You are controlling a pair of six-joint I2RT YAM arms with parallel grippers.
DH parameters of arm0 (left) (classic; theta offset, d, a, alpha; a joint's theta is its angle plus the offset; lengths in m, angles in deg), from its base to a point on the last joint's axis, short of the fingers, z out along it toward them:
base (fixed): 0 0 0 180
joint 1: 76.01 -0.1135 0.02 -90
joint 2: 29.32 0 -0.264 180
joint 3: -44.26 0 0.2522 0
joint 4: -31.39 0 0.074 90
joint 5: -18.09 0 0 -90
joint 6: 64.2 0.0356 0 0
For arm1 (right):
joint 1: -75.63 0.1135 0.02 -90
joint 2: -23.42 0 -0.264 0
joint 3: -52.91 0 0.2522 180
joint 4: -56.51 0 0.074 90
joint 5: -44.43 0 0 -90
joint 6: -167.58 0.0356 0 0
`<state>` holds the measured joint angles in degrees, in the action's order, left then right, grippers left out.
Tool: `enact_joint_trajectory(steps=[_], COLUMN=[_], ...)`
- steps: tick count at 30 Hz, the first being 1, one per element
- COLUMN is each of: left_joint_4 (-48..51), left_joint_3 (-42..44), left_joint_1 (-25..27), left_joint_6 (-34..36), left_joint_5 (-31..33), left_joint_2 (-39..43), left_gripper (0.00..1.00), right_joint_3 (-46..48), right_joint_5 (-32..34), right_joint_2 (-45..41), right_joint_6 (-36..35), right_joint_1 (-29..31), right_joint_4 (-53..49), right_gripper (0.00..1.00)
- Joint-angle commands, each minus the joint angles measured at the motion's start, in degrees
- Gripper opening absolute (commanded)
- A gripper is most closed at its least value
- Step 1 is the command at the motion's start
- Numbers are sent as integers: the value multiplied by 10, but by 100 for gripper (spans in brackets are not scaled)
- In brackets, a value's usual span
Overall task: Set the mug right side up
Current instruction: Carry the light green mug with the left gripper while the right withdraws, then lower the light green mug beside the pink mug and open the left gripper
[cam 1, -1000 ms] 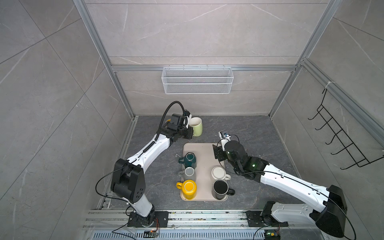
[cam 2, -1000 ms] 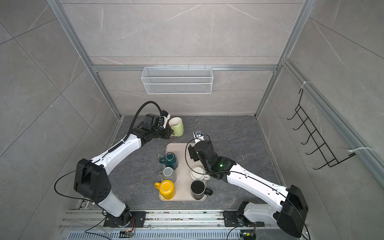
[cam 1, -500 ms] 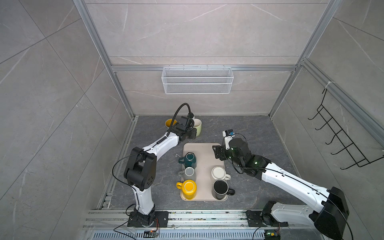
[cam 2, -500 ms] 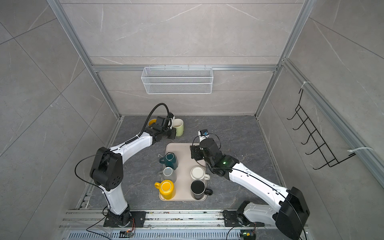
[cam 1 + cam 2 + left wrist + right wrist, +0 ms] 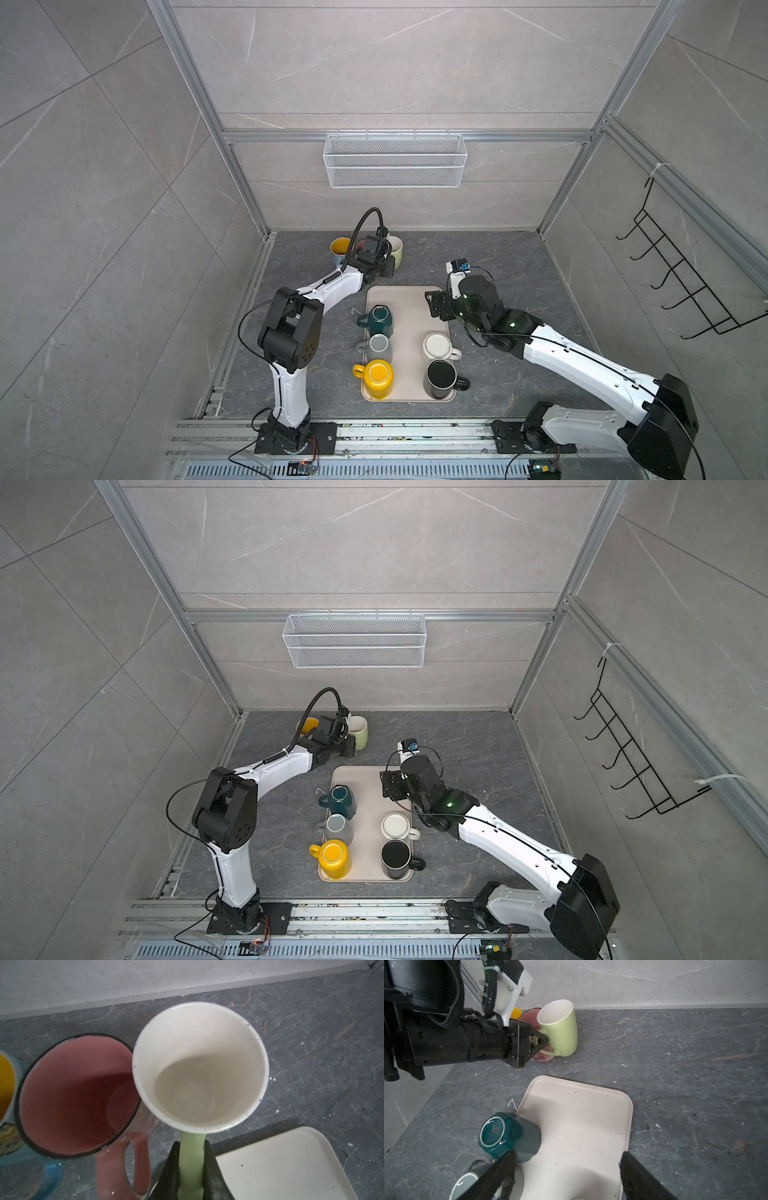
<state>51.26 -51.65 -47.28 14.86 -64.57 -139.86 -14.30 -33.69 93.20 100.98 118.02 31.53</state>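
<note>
The light green mug (image 5: pixel 395 248) (image 5: pixel 359 731) (image 5: pixel 561 1028) stands mouth up on the dark floor near the back wall, leaning slightly. Its white inside (image 5: pixel 199 1068) is empty. My left gripper (image 5: pixel 191 1145) (image 5: pixel 386 269) (image 5: pixel 351 746) (image 5: pixel 547 1040) is shut on the mug's green handle, one black finger on each side. My right gripper (image 5: pixel 568 1156) (image 5: pixel 434 303) (image 5: pixel 386 785) hangs open over the far right part of the beige tray (image 5: pixel 411 299) (image 5: pixel 581 1115), holding nothing.
A pink mug (image 5: pixel 79 1095) touches the green one, with a blue, yellow-lined mug (image 5: pixel 340 247) beyond. On the tray are a teal mug (image 5: pixel 378 320) (image 5: pixel 508 1134) bottom up, then grey (image 5: pixel 378 347), yellow (image 5: pixel 376 376), white (image 5: pixel 438 347) and black (image 5: pixel 440 376) mugs.
My left arm has folded down and brought the green mug lower, beside the pink mug. My right gripper has drifted slightly right over the tray, still open.
</note>
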Motion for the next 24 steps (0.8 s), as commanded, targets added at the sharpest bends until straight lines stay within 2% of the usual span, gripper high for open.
enact_joint_trajectory(steps=[1, 24], left_joint_4=[-83, -91], left_joint_3=[-11, 6], left_joint_1=[-2, -2], left_joint_6=[-15, -33], left_joint_5=[23, 39], left_joint_2=[-3, -35], left_gripper=[0, 0], right_joint_3=[-1, 6], right_joint_5=[-4, 3], right_joint_2=[-4, -4], right_joint_6=[9, 15], right_joint_1=[-3, -7], right_joint_4=[-14, -16], right_gripper=[80, 80])
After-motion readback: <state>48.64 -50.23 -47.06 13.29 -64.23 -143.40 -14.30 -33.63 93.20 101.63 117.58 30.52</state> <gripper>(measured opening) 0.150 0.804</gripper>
